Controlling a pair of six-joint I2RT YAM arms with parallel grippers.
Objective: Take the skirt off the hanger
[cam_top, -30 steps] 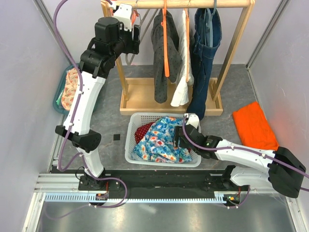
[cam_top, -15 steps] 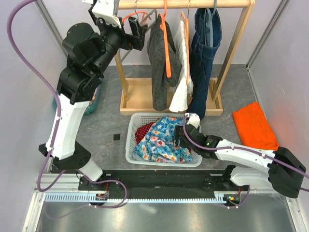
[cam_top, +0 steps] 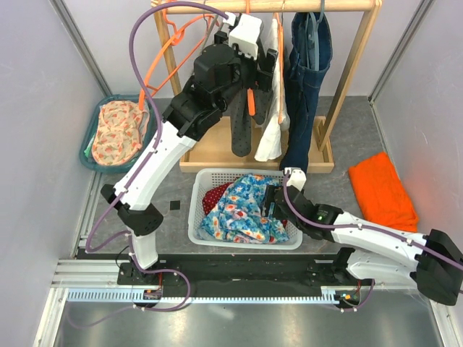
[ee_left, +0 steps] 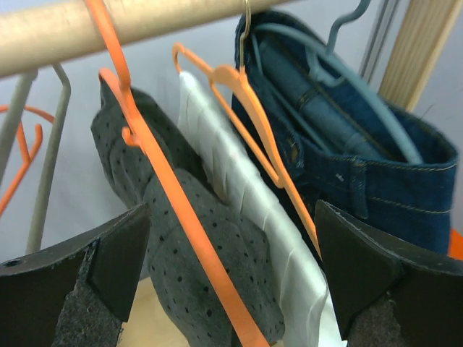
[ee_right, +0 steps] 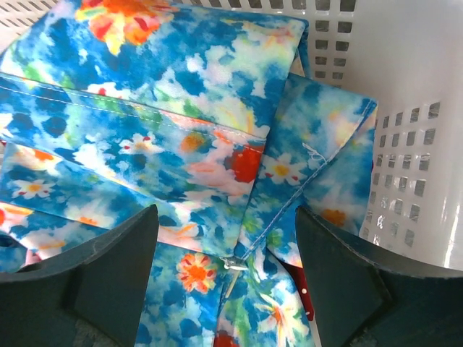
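Note:
The blue floral skirt lies crumpled in the white basket, off any hanger. My right gripper hovers just over it, open, with nothing between its fingers. An empty orange hanger dangles at the left end of the wooden rail. High at the rail, my left gripper stands wide open, facing a grey dotted garment and a white pleated garment, each on an orange hanger.
Jeans hang on a grey-blue hanger at the right of the rack. The rack's wooden base stands behind the basket. A teal basin with patterned cloth sits far left, a folded orange cloth on the right.
My left arm has swung right along the rail, from its left end to the hanging garments, its jaws opening wide. The orange hanger stays at the left end. The right jaws opened slightly.

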